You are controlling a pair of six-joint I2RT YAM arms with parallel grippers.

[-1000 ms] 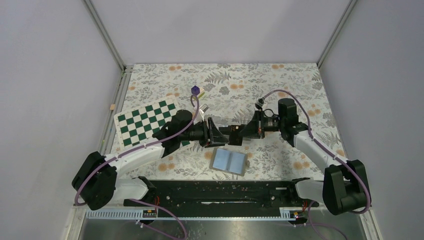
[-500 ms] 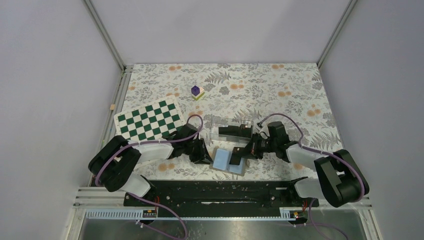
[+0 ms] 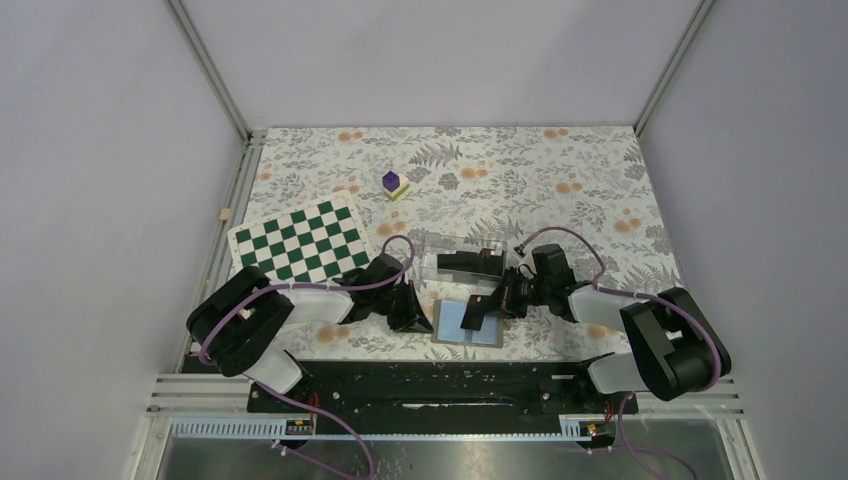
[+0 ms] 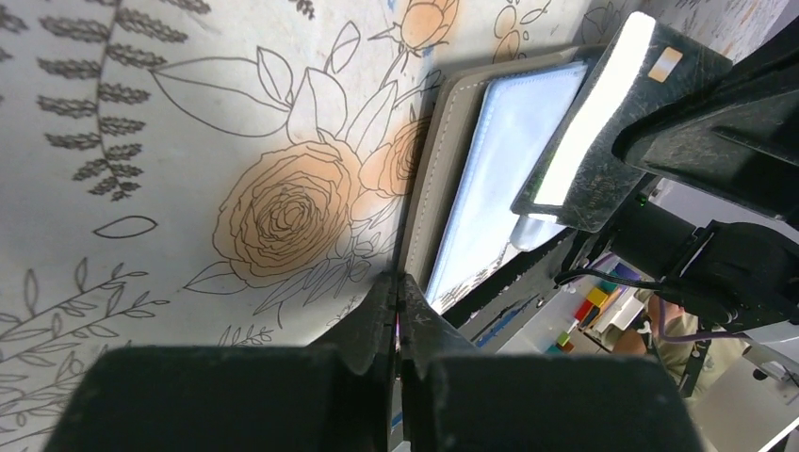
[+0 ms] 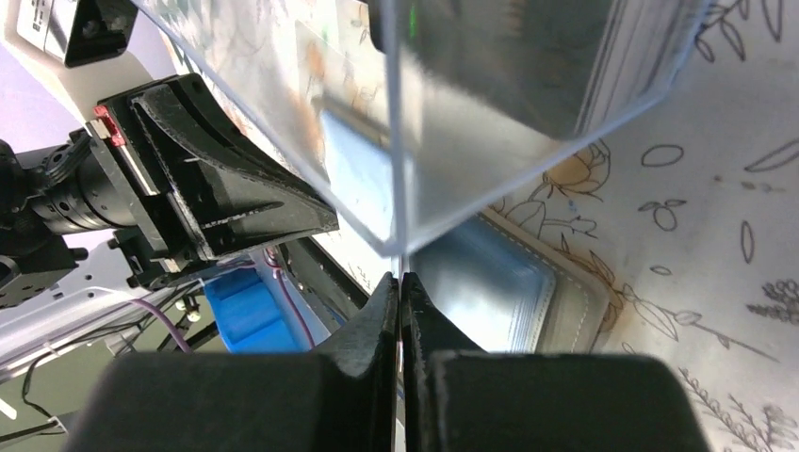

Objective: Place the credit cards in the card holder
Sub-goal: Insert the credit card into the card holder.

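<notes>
The card holder [image 3: 487, 333] lies open near the table's front edge, pale blue inside [image 4: 476, 188] with a grey-brown stitched rim [image 5: 575, 301]. My right gripper [image 3: 483, 306] [image 5: 399, 275] hangs just over it, shut on a black credit card [image 4: 612, 122] with a small gold-orange spot; the card tilts down toward the blue pockets. My left gripper [image 3: 428, 318] [image 4: 398, 277] is shut with nothing between its fingers, its tips low at the holder's left rim. More black cards [image 3: 470, 263] lie in the clear box behind.
The clear plastic box [image 3: 436, 250] stands just behind the holder, close to my right wrist. A green-and-white checkerboard [image 3: 300, 243] lies at the left, beside my left arm. A purple cube [image 3: 391, 180] sits farther back on the floral cloth.
Both arms came down from over the box to the holder. My left gripper closed from half open and edged right. The holder slid slightly right. The right gripper kept the card.
</notes>
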